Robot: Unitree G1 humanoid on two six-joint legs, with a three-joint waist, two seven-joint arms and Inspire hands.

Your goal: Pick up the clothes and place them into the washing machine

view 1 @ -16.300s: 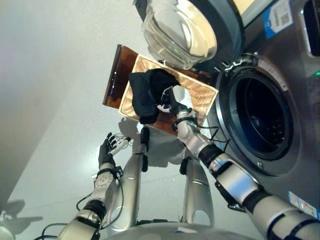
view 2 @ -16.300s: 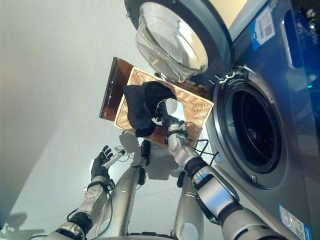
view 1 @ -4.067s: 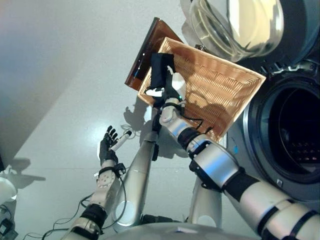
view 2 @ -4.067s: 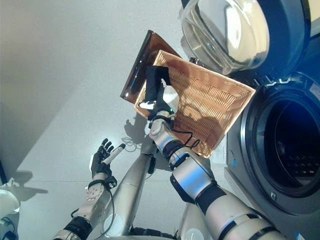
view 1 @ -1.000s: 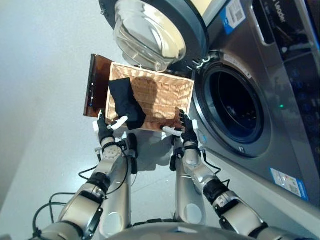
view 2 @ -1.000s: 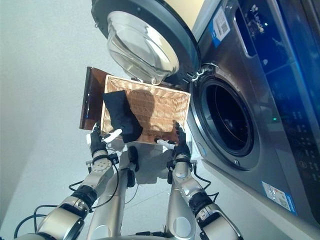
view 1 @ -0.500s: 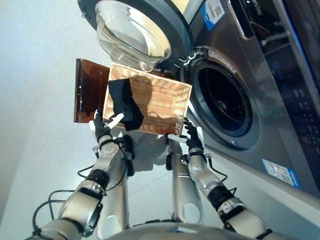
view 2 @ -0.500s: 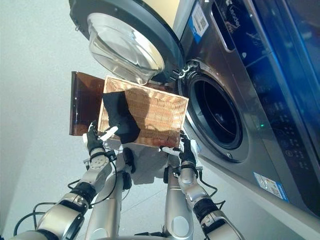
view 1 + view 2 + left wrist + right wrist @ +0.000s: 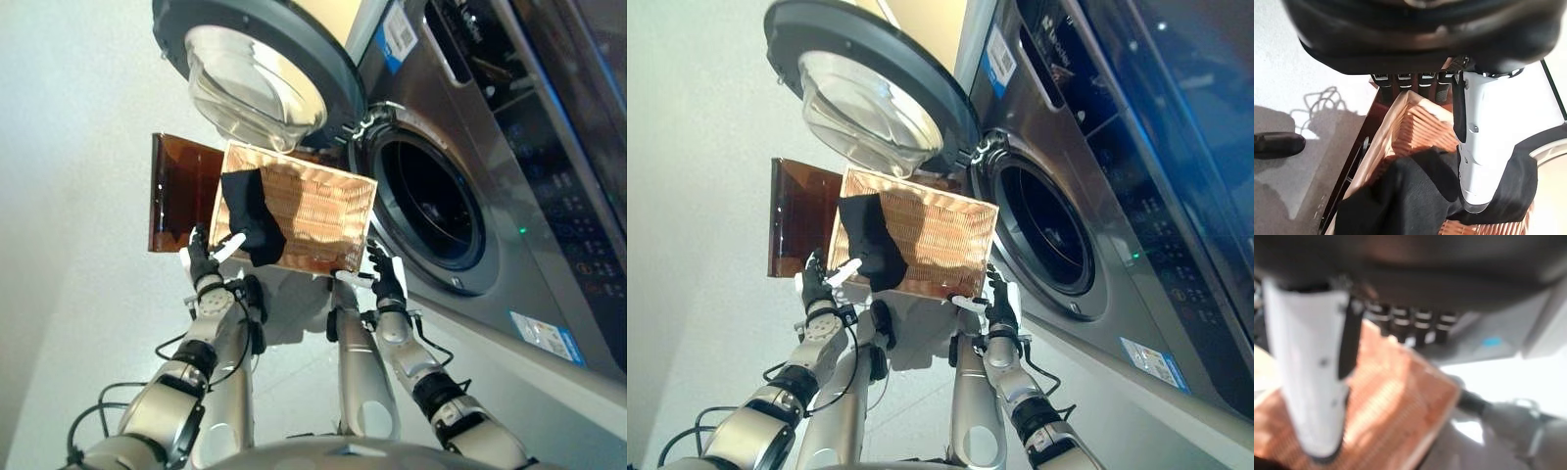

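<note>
Left hand (image 9: 203, 262) is open at the near left corner of the woven basket (image 9: 323, 211), its fingers spread outside the rim and its white-covered thumb laid over the black garment (image 9: 250, 215) inside. Right hand (image 9: 384, 282) is open beside the near right corner of the same basket; its fingers are outside the rim and its thumb lies across the weave. The garment is a single dark, matte, crumpled piece of cloth, bunched in the basket's left half and draped over the near rim at about 7 o'clock from the basket's middle. The left wrist view alone shows the cloth's soft folds pressed beneath the thumb and the basket's corner ribs; the right wrist view shows only bare orange-brown weave past that hand, with no cloth. The eye views alone show the surroundings: a brown translucent panel (image 9: 177, 192) against the basket's left side, at 9 o'clock; the washing machine (image 9: 549, 211) at 3 o'clock, its dark drum opening (image 9: 431, 204) just beside the basket's right edge; and the open round glass door (image 9: 257, 73) at 12 o'clock, overhanging the basket's far rim and covering part of it.
</note>
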